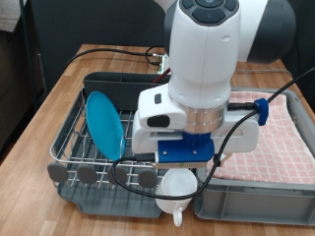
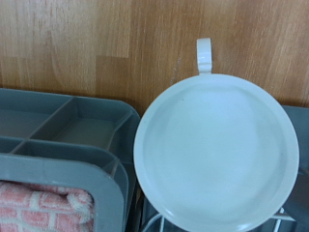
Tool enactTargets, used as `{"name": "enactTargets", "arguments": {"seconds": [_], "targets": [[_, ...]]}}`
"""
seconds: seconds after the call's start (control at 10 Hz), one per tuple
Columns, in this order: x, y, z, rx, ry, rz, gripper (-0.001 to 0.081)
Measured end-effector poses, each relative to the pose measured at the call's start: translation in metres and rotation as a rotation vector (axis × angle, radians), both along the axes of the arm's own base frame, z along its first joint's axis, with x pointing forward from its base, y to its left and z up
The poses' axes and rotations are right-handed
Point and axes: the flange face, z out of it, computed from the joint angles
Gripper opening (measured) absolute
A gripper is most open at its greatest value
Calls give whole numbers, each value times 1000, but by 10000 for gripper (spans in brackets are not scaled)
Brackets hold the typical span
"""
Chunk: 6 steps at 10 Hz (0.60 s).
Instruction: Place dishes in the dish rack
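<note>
At the bench's near edge is 1 white cup (image 1: 176, 189), under the gripper (image 1: 182, 169); whether its fingers are clamped cannot be told. Likely light, stiff plastic, best taken by rim or handle. Beyond, the blue plate (image 1: 103, 122) stands upright in the dish rack (image 1: 75, 126)

Arm points straight down, gripper (image 1: 178, 175) in the exterior view's lower middle

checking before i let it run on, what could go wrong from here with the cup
The white cup is under the gripper right at the dish rack edge; bumped here, it might tip onto the table or the grey bin. The blue plate stands upright nearby, so a sideways swing could knock it.
</note>
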Motion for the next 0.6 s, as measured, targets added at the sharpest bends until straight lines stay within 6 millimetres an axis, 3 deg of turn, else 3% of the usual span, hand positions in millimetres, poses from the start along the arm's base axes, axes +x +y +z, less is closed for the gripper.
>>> {"name": "enactTargets", "arguments": {"seconds": [0.6], "targets": [[-8, 7, 66, -40, -44, 10, 802]]}}
